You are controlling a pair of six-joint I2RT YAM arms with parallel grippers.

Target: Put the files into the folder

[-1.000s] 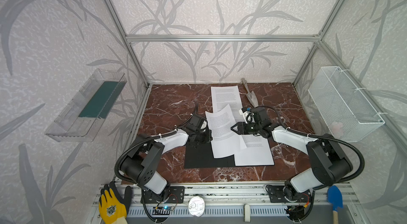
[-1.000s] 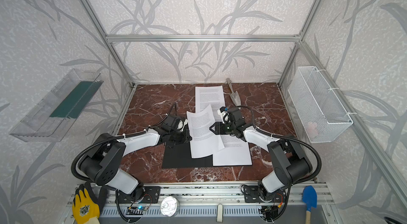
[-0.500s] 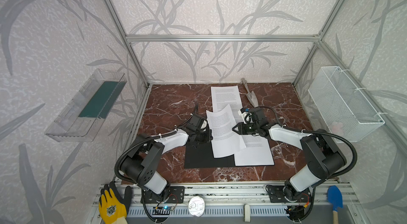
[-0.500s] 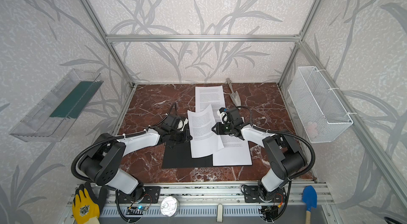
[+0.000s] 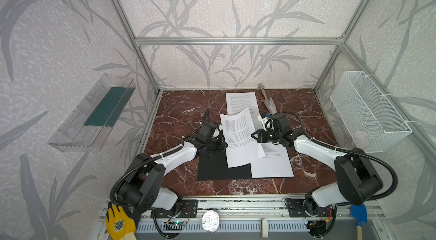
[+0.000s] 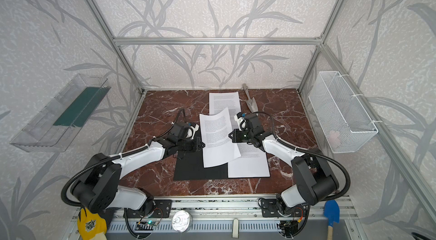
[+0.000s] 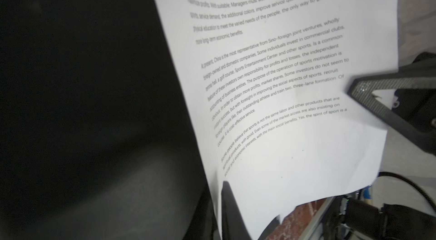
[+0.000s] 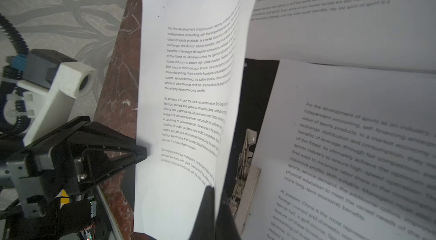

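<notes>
Since earlier: right gripper (image 5: 253,135) has closed, pinching edge of raised sheet (image 5: 239,143) | left gripper (image 8: 142,153) at opposite edge, hold there unclear | folder (image 5: 212,168) open beneath

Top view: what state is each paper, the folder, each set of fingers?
Folder: open, flat.
Lifted sheet: curled, raised over folder.
Right sheet: flat on folder.
Back sheet: flat on table.
Right fingers: shut on lifted sheet.
Left fingers: at its edge; grip unclear.
</notes>
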